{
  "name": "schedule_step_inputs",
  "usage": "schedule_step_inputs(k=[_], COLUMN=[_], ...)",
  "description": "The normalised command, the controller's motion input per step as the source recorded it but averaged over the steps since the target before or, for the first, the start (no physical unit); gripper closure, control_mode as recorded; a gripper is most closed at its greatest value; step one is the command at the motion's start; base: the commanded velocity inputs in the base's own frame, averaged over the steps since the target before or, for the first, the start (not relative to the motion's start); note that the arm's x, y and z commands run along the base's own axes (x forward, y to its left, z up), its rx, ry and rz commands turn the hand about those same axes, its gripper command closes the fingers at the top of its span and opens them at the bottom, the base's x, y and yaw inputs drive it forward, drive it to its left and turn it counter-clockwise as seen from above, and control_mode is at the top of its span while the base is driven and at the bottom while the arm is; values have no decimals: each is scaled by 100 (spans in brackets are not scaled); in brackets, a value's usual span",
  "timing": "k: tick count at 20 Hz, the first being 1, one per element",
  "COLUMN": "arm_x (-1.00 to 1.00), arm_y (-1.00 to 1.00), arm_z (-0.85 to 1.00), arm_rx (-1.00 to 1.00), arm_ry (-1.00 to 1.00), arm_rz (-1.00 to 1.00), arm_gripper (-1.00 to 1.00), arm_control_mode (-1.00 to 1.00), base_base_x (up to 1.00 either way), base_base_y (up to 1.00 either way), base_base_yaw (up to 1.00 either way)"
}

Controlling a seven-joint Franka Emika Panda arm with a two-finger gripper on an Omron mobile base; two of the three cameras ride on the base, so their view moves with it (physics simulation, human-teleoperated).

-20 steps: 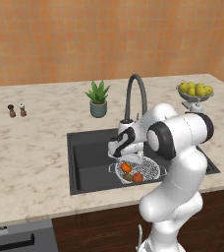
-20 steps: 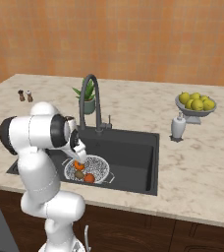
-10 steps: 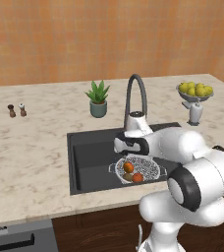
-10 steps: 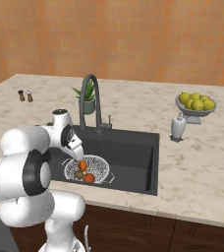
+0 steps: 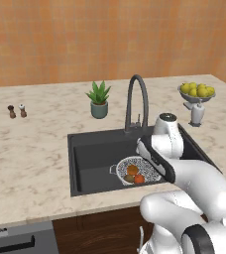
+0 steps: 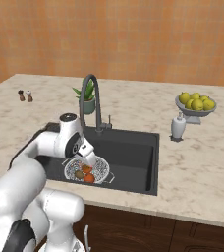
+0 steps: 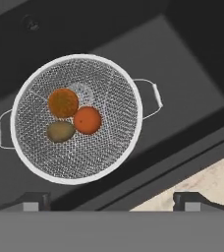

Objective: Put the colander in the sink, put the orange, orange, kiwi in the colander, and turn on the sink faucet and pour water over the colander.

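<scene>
Orange-brown wall panelling backs a pale marbled stone countertop point(image 5: 35, 149) with a large dark grey rectangular sink point(image 5: 92, 154) cut into it. Over that basin hangs the tool point(image 7: 111, 199), its two dark tips spread wide and holding nothing.

Directly below the tool, on the sink floor, sits the round silver-white mesh colander point(image 7: 77, 118) with its wire side handles. Inside it lie all three fruits, touching one another: a bright orange point(image 7: 87, 120), a darker reddish orange point(image 7: 63, 102) and a small olive-brown kiwi point(image 7: 60, 131).

So the loading looks finished, and the faucet step seems next. That calls for lifting the tool away towards the tall dark gooseneck faucet point(image 5: 135, 101) behind the sink and nudging its small side lever. No water is running. Whether the spout stands over the colander is hard to tell; it may need swinging.

Further off stands a pedestal bowl of yellow fruit point(image 5: 197, 92).
</scene>
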Motion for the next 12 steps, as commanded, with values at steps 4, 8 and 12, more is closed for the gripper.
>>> schedule_step_inputs(k=[4,8,12], arm_x=[-6,0,8], arm_y=[-88,-76,-67], arm_z=[21,21,17], arm_rx=[0,0,0], arm_ry=[-8,-8,-10], arm_rz=[7,4,3], arm_gripper=[-100,-100,-100], arm_control_mode=[-100,-100,-100], base_base_x=[0,0,0], base_base_y=[0,0,0], base_base_yaw=[0,0,0])
